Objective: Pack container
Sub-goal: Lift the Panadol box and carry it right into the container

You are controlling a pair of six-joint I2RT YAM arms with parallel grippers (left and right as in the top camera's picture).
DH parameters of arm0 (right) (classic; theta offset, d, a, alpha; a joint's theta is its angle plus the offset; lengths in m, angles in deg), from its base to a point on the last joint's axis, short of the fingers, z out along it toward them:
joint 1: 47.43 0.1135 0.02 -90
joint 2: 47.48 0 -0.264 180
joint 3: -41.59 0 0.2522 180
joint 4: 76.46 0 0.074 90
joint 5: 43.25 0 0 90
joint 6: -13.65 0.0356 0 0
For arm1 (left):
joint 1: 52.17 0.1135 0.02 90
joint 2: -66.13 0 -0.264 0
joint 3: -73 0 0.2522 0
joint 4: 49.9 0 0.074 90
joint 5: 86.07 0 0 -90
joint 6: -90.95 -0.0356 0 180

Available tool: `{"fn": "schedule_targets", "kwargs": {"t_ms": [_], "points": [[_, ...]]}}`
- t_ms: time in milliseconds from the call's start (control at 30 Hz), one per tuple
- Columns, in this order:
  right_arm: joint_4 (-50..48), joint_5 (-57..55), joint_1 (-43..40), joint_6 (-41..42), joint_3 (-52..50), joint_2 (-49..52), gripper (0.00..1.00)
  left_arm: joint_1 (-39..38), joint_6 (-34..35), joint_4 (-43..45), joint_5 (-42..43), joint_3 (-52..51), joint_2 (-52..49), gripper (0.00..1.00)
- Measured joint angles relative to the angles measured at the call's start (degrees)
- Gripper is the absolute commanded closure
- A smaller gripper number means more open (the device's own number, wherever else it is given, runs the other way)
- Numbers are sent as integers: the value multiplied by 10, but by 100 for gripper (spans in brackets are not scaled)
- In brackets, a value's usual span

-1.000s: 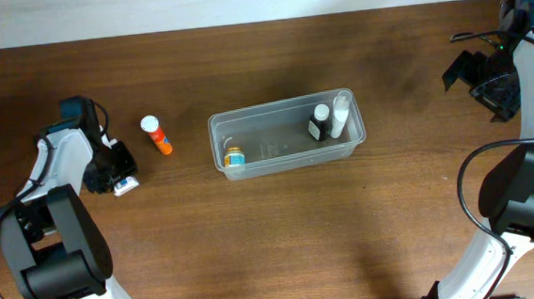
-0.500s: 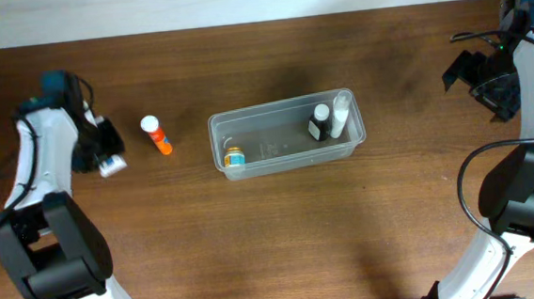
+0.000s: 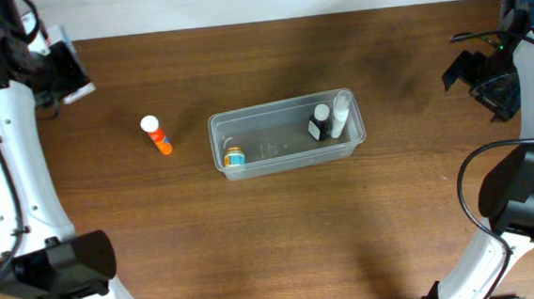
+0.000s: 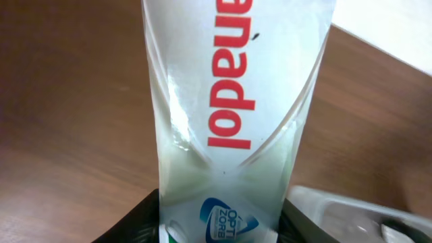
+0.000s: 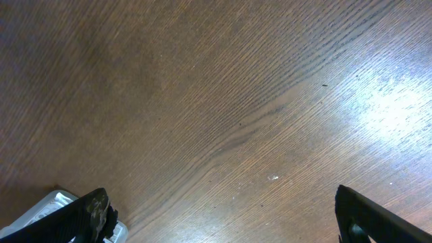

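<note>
Since a second ago the left hand (image 3: 58,75) has lifted away from the desk (image 3: 255,245) and swung to the upper left of the frame, closed on a white medicine box (image 4: 229,101) with red lettering. The right hand (image 3: 474,71) hangs at the upper right, spread wide and holding nothing. The clear container (image 3: 277,164) sits at centre with three small bottles inside; an orange bottle (image 3: 157,135) lies to its left.

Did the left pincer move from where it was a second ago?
Yes. The left pincer, shut on the white box, went toward the table's far left corner, farther from the orange bottle and the container.
</note>
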Motion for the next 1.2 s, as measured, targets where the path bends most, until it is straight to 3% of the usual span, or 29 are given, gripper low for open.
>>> {"fn": "schedule_targets", "kwargs": {"t_ms": [667, 833, 967, 1100, 1200], "points": [[0, 0, 0, 0, 0, 0, 2, -328, -24, -52, 23, 0, 0, 48], [0, 0, 0, 0, 0, 0, 2, -368, -24, -21, 23, -46, 0, 48], [0, 0, 0, 0, 0, 0, 2, -383, -24, 12, 23, -101, 0, 57], [0, 0, 0, 0, 0, 0, 2, -385, -24, 40, 23, -141, 0, 57], [0, 0, 0, 0, 0, 0, 2, -385, -25, 48, 23, -151, 0, 48]]}}
